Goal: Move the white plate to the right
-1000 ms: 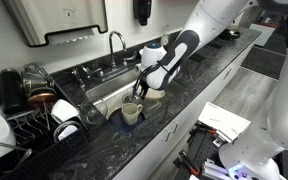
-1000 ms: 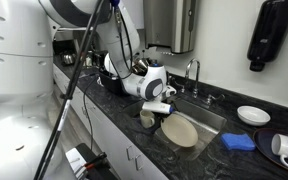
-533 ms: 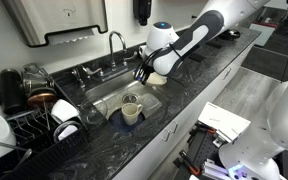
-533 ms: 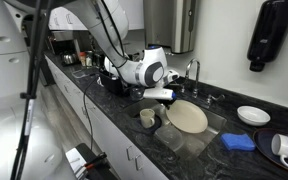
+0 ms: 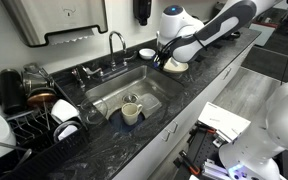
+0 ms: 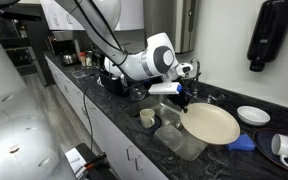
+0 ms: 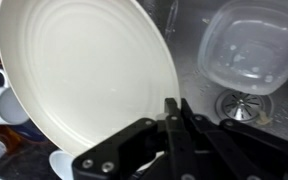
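Black gripper (image 7: 174, 118) is clamping the rim of the white plate (image 7: 84, 80), jaws pinched narrowly with the rim between them. Plate (image 6: 212, 123) is hanging tilted in the air near the end of the sink (image 5: 109, 95), close to a blue sponge (image 6: 239, 142). Cream mug (image 5: 131, 111) is standing in the basin. Clear plastic container (image 7: 246, 55) is lying beside the drain (image 7: 234, 105).

Your exterior views look along the counter (image 5: 224, 66) from opposite ends, sharing the sink (image 5: 104, 97); wrist view sits close above it, drain (image 7: 242, 103) at 3 o'clock.
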Available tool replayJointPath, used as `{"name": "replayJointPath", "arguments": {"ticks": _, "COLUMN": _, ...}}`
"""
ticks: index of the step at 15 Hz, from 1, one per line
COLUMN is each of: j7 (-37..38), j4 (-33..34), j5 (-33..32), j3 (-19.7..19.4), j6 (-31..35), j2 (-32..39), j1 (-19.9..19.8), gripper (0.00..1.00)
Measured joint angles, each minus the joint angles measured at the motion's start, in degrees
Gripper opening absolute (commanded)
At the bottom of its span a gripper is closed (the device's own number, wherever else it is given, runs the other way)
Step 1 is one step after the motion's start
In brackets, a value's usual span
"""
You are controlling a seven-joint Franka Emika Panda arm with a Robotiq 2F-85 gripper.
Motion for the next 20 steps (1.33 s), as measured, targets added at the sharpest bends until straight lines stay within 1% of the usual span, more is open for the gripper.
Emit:
{"name": "replayJointPath", "arguments": {"ticks": 3, "j7": 2.10, "j4": 0.24, "j5": -1.31, "j3": -2.37, "j6": -4.03, "j2": 0.49, "j1": -3.26, "gripper": 0.01}}
{"name": "replayJointPath", "arguments": {"ticks": 6, "j7": 3.39, "j4": 0.62, "j5": -1.27, "j3": -5.20, "j6": -4.62, "j2": 3.10, "j1": -5.75, "gripper": 0.01}}
{"name": "replayJointPath", "arguments": {"ticks": 9, "j7": 6.03, "j4": 2.14, "j5": -1.26, "j3": -7.47, "j6": -4.60, "j2": 7.79, "j1": -6.97, "gripper": 0.01}}
{"name": "replayJointPath", "arguments": {"ticks": 10, "j7": 6.97, "j4": 2.86, "j5": -1.23, "j3": -8.05, "j6": -4.54, "j2": 9.63, "j1": -7.01, "gripper": 0.29}}
{"name": "replayJointPath", "arguments": {"ticks": 11, "j7": 7.86, "j4": 3.63, "j5": -0.98, "j3": -8.47, "j6": -4.34, "j2": 11.52, "j1": -7.00, "gripper": 0.30}}
{"name": "replayJointPath", "arguments": {"ticks": 13, "j7": 8.18, "j4": 5.01, "j5": 0.16, "j3": -8.81, "j6": -3.40, "j2": 14.53, "j1": -6.97, "gripper": 0.43}}
{"name": "replayJointPath", "arguments": {"ticks": 15, "j7": 7.40, "j4": 5.91, "j5": 1.98, "j3": -8.82, "j6": -2.96, "j2": 15.44, "j1": -6.84, "gripper": 0.58}}
{"name": "replayJointPath", "arguments": {"ticks": 17, "j7": 4.20, "j4": 6.15, "j5": 4.84, "j3": -8.73, "j6": -3.29, "j2": 14.65, "j1": -6.51, "gripper": 0.72}}
{"name": "replayJointPath", "arguments": {"ticks": 20, "j7": -0.23, "j4": 6.01, "j5": 8.23, "j3": -8.53, "j6": -5.13, "j2": 11.22, "j1": -5.86, "gripper": 0.92}}
